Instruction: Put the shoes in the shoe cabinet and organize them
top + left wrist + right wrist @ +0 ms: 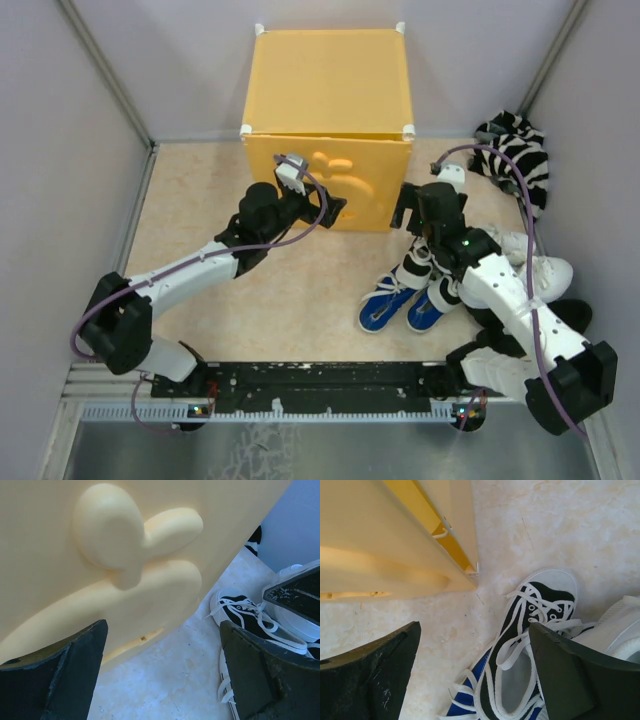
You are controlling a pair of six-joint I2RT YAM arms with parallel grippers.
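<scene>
Preparing to open the shoe cabinet (pixel 330 85) at the far edge, holding left gripper (pixel 335 208) and right gripper (pixel 405 212) wide-jawed, empty, by its front panel (pixel 360 180); next, likely hooking that panel before fetching shoes (pixel 385 305) near the right edge.

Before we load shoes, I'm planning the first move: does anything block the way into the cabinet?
Yes: the front panel closes off the shoe cabinet, with only a narrow gap at its right edge. The shoes lie outside.

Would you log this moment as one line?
left end effector open, at shoe cabinet front panel | right end effector open, over black-and-white sneaker
</scene>
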